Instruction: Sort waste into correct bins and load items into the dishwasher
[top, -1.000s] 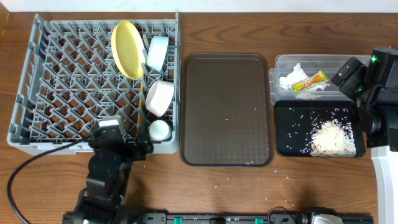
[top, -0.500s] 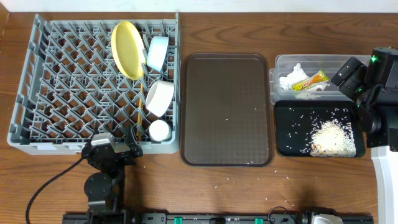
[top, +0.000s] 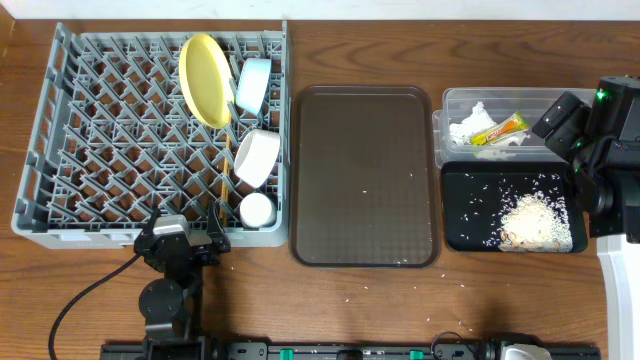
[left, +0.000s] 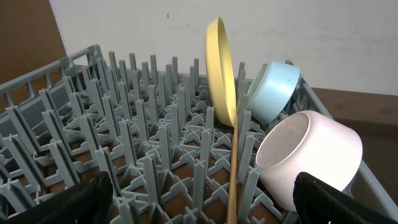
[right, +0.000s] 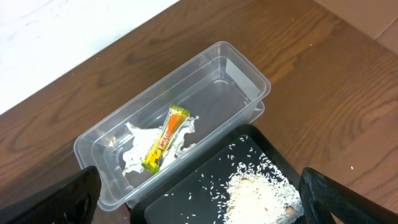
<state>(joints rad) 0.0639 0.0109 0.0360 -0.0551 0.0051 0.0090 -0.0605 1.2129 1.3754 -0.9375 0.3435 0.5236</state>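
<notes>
The grey dishwasher rack (top: 100, 130) holds the yellow plate (top: 203, 80) on edge, the light blue bowl (top: 254, 84), the white bowl (top: 257, 157), the white cup (top: 257, 209) and the chopsticks (top: 219, 190). My left gripper (top: 182, 235) is open at the rack's front edge with nothing in it. In the left wrist view a chopstick (left: 234, 168) leans up beside the plate (left: 221, 68). The clear tub (right: 249, 65) holds the wrapper (right: 165, 139) and the tissue (right: 134, 158). Rice (right: 258, 196) lies in the black tray (right: 186, 199). My right gripper (right: 202, 202) hangs open above both bins.
The brown serving tray (top: 363, 175) lies between the rack and the bins, with a few rice grains on it. More stray grains dot the table in front of it. A black cable (top: 60, 290) runs from the left arm to the front left.
The left gripper has drawn back from over the rack's front corner to just in front of its edge. The right arm has not moved.
</notes>
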